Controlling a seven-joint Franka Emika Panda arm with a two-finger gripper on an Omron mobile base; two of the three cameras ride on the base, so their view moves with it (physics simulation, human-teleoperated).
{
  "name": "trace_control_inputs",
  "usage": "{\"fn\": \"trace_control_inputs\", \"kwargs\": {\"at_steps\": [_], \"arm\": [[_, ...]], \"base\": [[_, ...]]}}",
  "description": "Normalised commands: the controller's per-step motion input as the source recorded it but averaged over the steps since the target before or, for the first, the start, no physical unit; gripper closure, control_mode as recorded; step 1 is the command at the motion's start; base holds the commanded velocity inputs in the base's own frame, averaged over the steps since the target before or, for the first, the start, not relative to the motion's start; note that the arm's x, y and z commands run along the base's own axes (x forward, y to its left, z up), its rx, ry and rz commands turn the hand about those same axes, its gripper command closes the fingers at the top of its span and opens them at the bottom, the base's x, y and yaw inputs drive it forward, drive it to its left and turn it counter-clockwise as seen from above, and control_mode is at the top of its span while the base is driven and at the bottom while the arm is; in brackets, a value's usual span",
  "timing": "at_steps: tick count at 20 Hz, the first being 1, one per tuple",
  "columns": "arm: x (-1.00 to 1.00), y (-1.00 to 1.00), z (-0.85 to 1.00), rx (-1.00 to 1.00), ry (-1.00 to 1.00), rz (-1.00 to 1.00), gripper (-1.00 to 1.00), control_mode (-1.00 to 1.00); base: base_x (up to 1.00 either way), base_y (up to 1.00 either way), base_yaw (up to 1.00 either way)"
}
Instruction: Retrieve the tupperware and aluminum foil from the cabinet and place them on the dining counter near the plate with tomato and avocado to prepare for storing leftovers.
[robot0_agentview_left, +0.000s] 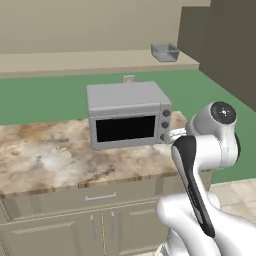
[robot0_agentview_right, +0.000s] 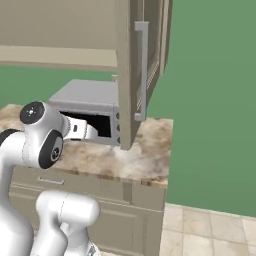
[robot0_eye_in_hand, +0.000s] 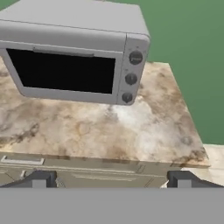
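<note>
Your gripper (robot0_eye_in_hand: 109, 179) is spread wide with nothing in it, aimed down at the toaster oven (robot0_eye_in_hand: 74, 52) and the marbled countertop (robot0_eye_in_hand: 131, 127) just ahead. The tupperware (robot0_agentview_left: 164, 52) sits well above it on the cabinet shelf (robot0_agentview_left: 95, 61), near the right end. You'll probably need to lift a lot before reaching in. Can't spot the foil.

White arm folded at the elbow, forearm reaching forward and low. Gripper (robot0_eye_in_hand: 109, 180) angled downward, fingers (robot0_eye_in_hand: 39, 179) spread wide apart with nothing between them, holding nothing.
</note>
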Motion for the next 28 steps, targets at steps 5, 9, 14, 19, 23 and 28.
{"fn": "trace_control_inputs", "kwargs": {"at_steps": [5, 9, 14, 19, 23, 28], "arm": [[0.00, 0.00, 0.00, 0.00, 0.00, 0.00, -1.00, 1.00], [0.00, 0.00, 0.00, 0.00, 0.00, 0.00, -1.00, 1.00], [0.00, 0.00, 0.00, 0.00, 0.00, 0.00, -1.00, 1.00], [0.00, 0.00, 0.00, 0.00, 0.00, 0.00, -1.00, 1.00], [0.08, 0.04, 0.14, 0.00, -0.05, -0.03, -1.00, -1.00], [0.12, 0.07, 0.49, 0.00, -0.10, -0.03, -1.00, -1.00]], "base": [[0.60, 0.24, -0.19], [0.57, 0.19, -0.18], [0.46, 0.28, -0.15], [0.31, 0.22, -0.10], [0.09, 0.06, -0.04], [0.00, 0.00, 0.00]]}}
